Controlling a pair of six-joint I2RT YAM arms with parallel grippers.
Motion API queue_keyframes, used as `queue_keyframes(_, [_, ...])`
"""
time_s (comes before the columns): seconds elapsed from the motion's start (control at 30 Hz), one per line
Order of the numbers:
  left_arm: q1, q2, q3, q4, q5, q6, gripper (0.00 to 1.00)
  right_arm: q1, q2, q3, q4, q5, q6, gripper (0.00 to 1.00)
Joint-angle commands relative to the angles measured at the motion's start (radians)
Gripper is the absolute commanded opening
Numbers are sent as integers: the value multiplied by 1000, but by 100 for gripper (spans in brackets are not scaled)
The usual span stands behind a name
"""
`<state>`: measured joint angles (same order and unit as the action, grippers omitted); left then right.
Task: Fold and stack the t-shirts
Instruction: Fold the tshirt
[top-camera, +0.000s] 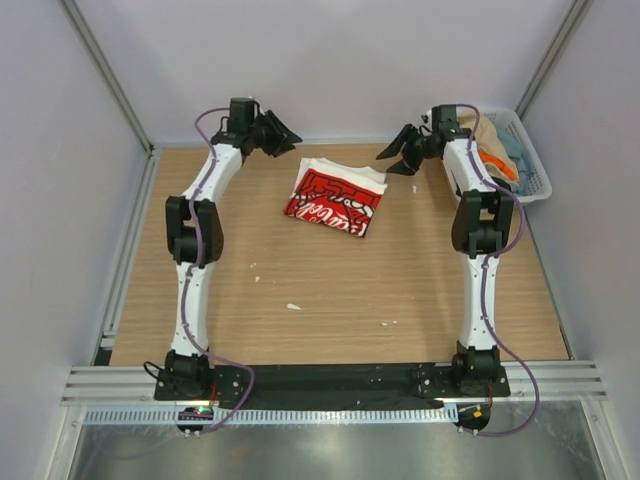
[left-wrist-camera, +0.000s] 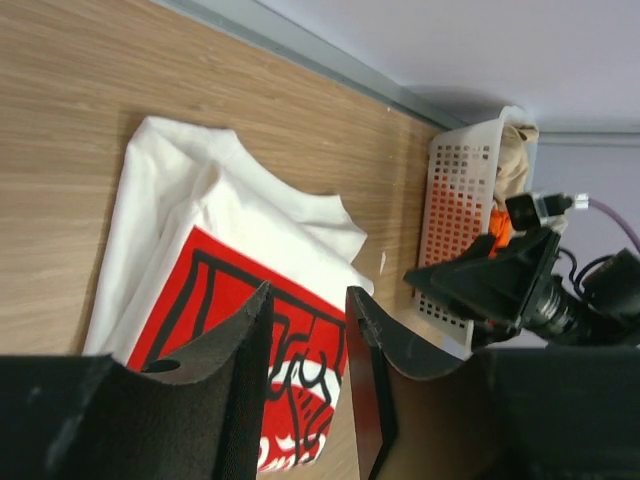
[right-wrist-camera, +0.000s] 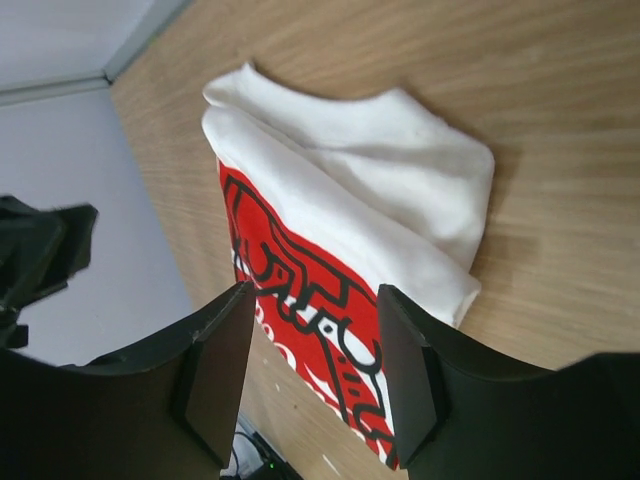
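Your left gripper (left-wrist-camera: 308, 305) hangs above the far left part of the wooden table (top-camera: 330, 290), its two fingers apart with nothing between them. Your right gripper (right-wrist-camera: 313, 300) hangs opposite it at the far right, its fingers also spread and holding nothing. Both point inward toward each other, clear of the cloth.

Between them lies the white t-shirt (top-camera: 335, 197), folded into a compact, roughly square bundle near the table's far edge. Its red printed graphic faces up on the nearer half, and plain white folded layers show at the far side. Neither gripper touches it.

At your far right corner sits the white lattice basket (top-camera: 535, 180), just behind the right arm. It holds a tan shirt (top-camera: 490, 135), an orange shirt (top-camera: 500, 165) and a pale blue shirt (top-camera: 518, 150), all bunched loosely. A few small white flecks (top-camera: 293, 306) lie on the bare wood nearer you.
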<state>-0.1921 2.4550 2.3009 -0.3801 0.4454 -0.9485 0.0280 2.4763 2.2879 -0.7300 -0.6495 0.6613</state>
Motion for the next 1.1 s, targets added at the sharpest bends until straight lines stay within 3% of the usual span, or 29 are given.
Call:
queue_keyframes(0.0, [-13,-195,-82,-42,15,88,36,-8,47,76,170,-30,72,57])
queue_keyframes(0.17, [-76,-390,-387,-51,58,137,32,18,150,128,302,-9,170,48])
queue_keyframes(0.27, [-118,-540,-582,-65,49,174,31,35,182,128,382,11,195,35])
queue_keyframes(0.33, [-138,-643,-696,-78,47,183,31,52,194,130,418,39,187,34])
queue_keyframes(0.57, [-210,-884,-836,-233,-14,231,29,90,179,42,351,115,52,32])
queue_keyframes(0.67, [-216,-962,-853,-305,-51,254,30,99,103,-86,301,151,8,29])
queue_keyframes(0.87, [-216,-1037,-851,-402,-114,292,33,141,-150,-511,305,166,-63,28])
queue_keyframes(1.0, [-216,-1053,-857,-411,-114,292,34,200,-390,-929,400,150,16,28])
queue_keyframes(1.07, [-216,-1047,-857,-417,-97,292,34,282,-537,-1057,474,128,104,29])
